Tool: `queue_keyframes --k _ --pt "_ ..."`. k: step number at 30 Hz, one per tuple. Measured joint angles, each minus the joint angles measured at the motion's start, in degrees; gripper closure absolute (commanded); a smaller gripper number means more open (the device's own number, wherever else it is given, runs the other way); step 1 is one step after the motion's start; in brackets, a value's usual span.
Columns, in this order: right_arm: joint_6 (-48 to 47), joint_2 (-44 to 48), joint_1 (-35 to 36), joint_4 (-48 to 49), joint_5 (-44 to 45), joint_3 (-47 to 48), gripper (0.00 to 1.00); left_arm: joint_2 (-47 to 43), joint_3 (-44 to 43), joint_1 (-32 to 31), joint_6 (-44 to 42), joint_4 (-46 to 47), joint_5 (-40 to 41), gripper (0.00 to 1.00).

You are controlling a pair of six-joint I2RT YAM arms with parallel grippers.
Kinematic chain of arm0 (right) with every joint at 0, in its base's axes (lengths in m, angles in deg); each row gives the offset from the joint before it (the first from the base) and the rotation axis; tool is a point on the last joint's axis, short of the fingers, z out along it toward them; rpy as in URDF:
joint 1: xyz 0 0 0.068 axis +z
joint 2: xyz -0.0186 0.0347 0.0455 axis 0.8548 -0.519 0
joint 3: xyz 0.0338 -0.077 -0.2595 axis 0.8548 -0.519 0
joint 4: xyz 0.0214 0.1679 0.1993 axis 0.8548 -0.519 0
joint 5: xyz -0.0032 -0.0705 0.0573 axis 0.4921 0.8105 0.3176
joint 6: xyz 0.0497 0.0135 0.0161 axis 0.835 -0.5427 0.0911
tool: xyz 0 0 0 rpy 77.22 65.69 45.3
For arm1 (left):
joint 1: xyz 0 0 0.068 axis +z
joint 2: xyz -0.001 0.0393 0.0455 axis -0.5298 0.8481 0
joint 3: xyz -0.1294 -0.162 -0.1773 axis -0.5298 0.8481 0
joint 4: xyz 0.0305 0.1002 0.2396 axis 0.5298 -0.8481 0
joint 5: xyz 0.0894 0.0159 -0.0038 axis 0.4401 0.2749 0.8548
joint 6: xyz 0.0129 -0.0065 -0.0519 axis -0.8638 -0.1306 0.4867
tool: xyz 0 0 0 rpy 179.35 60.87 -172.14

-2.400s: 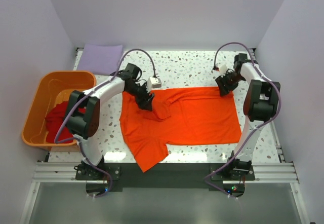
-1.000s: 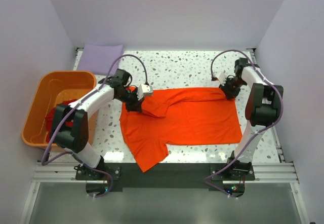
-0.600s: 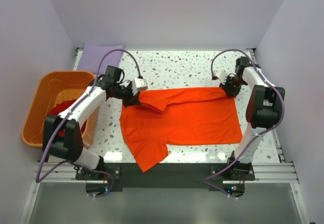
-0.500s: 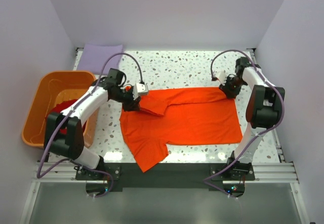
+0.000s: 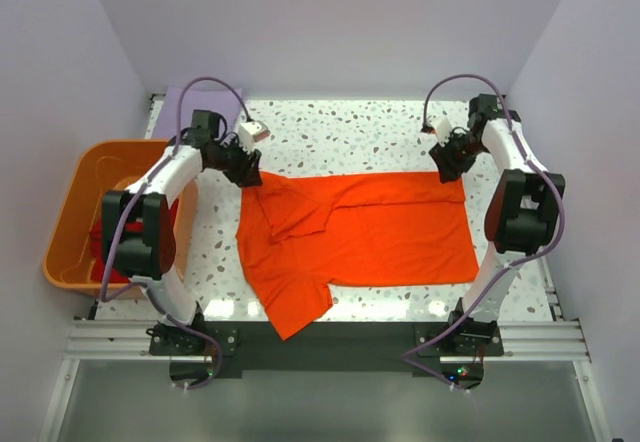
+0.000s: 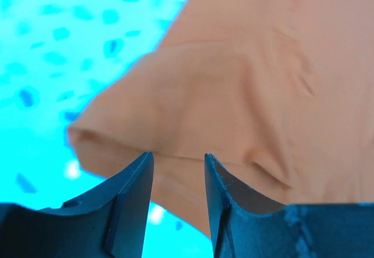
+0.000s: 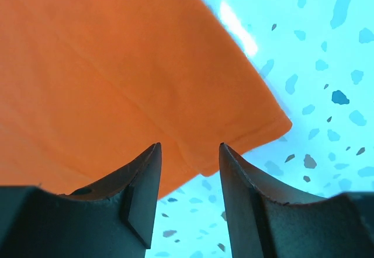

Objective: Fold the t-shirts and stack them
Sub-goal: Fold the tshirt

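Observation:
The bright orange t-shirt (image 5: pixel 370 227) lies spread flat on the speckled table, one sleeve pointing to the near edge. My left gripper (image 5: pixel 248 172) hovers open just over its far left corner (image 6: pixel 263 94), with nothing between the fingers. At the far right corner (image 7: pixel 117 65) my right gripper (image 5: pixel 446 168) also stands open, just above the hem. The darker red t-shirt (image 5: pixel 98 252) lies crumpled in the tub. The pale lavender one (image 5: pixel 172 104) lies folded at the back left, partly hidden by my left arm.
A rigid orange plastic tub (image 5: pixel 75 187) stands off the table's left edge. Walls close in the back and both sides. Bare table (image 5: pixel 350 137) shows behind the orange shirt and in a strip along the right.
Both grippers closed a little and are now empty above the orange shirt's far edge. My left arm swung back and to the left, drawing the bunched corner out flat. The right gripper rose slightly.

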Motion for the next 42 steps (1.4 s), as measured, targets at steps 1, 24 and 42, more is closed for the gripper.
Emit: queue_keyframes --k 1,24,42 --pt "2.4 0.0 0.3 1.0 0.1 0.1 0.56 0.7 -0.3 1.0 3.3 2.4 1.2 0.54" --pt "20.0 -11.3 6.4 12.8 13.0 1.9 0.67 14.7 -9.2 1.7 7.4 7.0 19.6 0.60" --pt "22.1 -14.4 6.5 12.4 19.4 6.2 0.67 21.3 -14.6 0.7 8.2 7.1 27.1 0.72"
